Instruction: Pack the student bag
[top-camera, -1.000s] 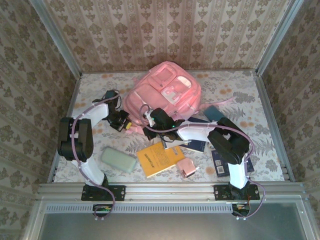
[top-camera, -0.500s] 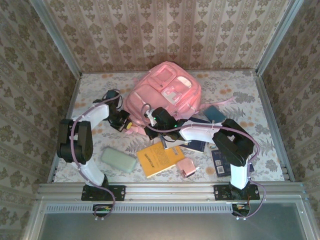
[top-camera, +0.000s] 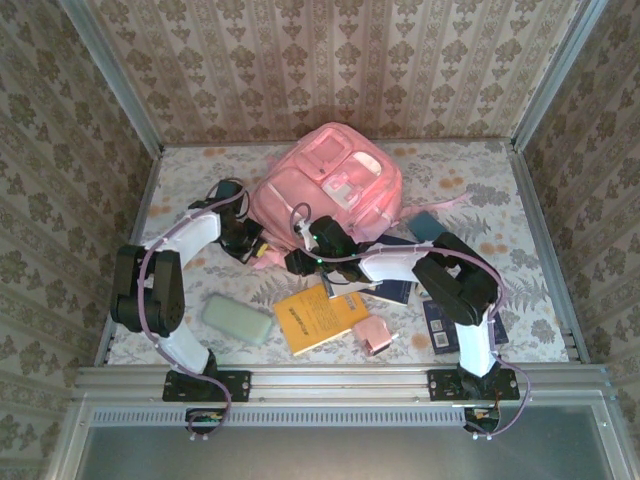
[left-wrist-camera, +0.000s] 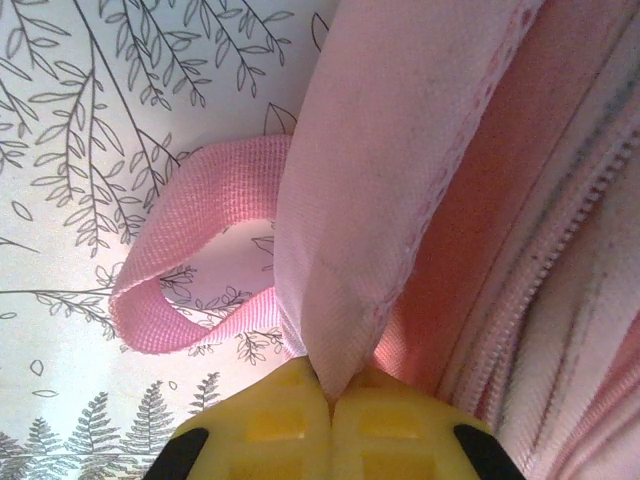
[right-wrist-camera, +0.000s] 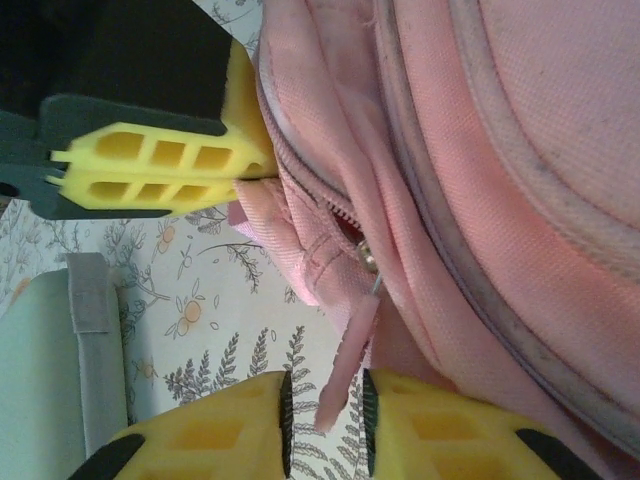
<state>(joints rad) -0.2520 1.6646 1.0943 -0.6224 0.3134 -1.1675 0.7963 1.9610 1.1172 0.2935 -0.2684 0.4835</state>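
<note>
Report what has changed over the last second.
The left gripper, pinching the edge of the bag, has shifted slightly away from the arm bases. The right gripper has eased its jaws apart, and the zip pull now hangs loose between them. The bag, yellow book and green case lie where they were.

Only the wrist views crop the student bag (left-wrist-camera: 400, 150) — the right arm (top-camera: 405, 262) hides part of the dark books (top-camera: 396, 292).
</note>
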